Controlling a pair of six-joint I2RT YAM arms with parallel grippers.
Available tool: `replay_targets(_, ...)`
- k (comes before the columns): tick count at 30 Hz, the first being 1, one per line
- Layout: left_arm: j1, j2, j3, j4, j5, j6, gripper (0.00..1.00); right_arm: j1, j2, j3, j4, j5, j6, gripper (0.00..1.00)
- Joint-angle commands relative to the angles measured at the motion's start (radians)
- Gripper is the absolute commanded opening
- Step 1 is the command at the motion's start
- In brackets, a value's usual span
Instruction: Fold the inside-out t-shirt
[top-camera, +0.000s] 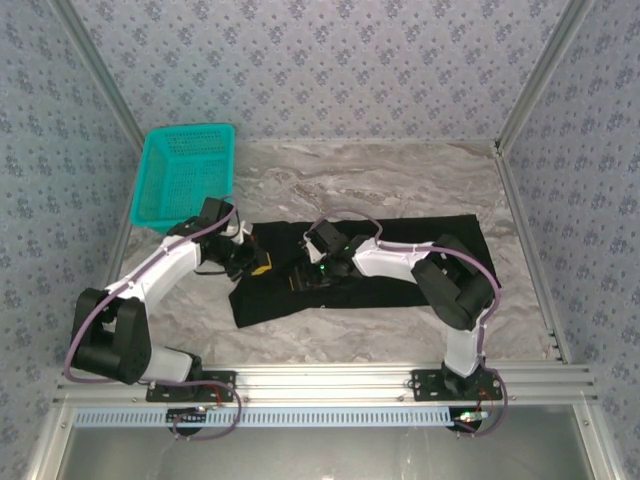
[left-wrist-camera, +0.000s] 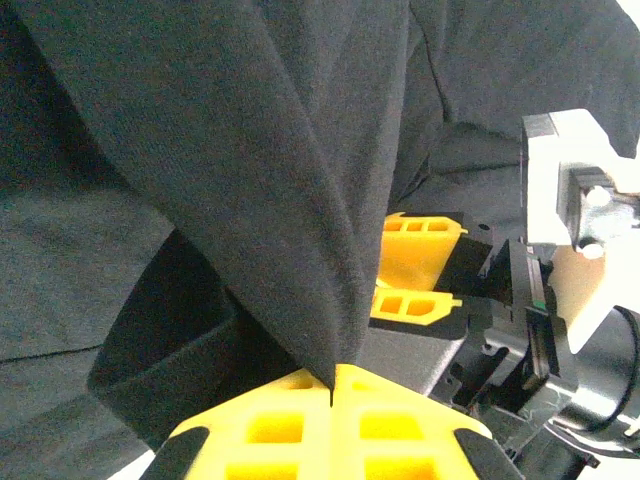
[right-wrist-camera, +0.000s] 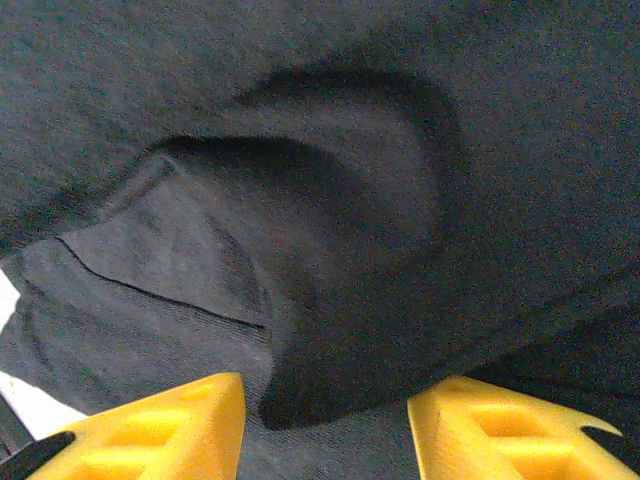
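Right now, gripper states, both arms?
Left gripper: closed, pinching a fold of the t-shirt.
Right gripper: open, over the t-shirt.

White arm (top-camera: 165, 265), purple cable (top-camera: 70, 345), yellow claw (left-wrist-camera: 332, 385)

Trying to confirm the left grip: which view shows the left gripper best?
The left wrist view: the left gripper sits close up, shut on a fold of the t-shirt. The top view shows it small, at the shirt's left end, the pinch too small to judge.
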Motion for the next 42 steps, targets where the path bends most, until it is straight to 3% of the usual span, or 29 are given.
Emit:
replay_targets(1,0.009,0.008,0.009,-0.032,-0.008,0.036,0.02,0.012,0.019,0.030,0.031,-0.011,0.058,0.49)
replay_targets(5,0.013,0.008,0.003,-0.027,-0.010,0.042,0.02,0.020,0.042,0.036,0.046,-0.011,0.078,0.46)
replay_targets(10,0.024,0.006,-0.003,-0.034,-0.021,0.052,0.02,0.019,0.038,0.043,0.019,0.011,0.085,0.20)
replay_targets(15,0.044,0.002,-0.002,-0.061,-0.062,0.081,0.01,0.018,-0.031,0.009,-0.022,-0.007,0.083,0.08)
replay_targets(28,0.061,0.026,-0.022,-0.059,-0.110,0.100,0.01,-0.022,-0.157,-0.093,-0.040,-0.229,0.120,0.05)
replay_targets(34,0.061,0.039,-0.018,-0.090,-0.149,0.113,0.04,-0.070,-0.166,-0.128,-0.047,-0.235,0.136,0.08)
replay_targets(37,0.061,0.051,-0.019,-0.074,-0.155,0.116,0.12,-0.095,-0.153,-0.132,-0.024,-0.251,0.162,0.11)
replay_targets(42,0.061,0.056,-0.034,-0.005,-0.119,0.144,0.42,-0.151,-0.144,-0.164,0.055,-0.317,0.244,0.12)
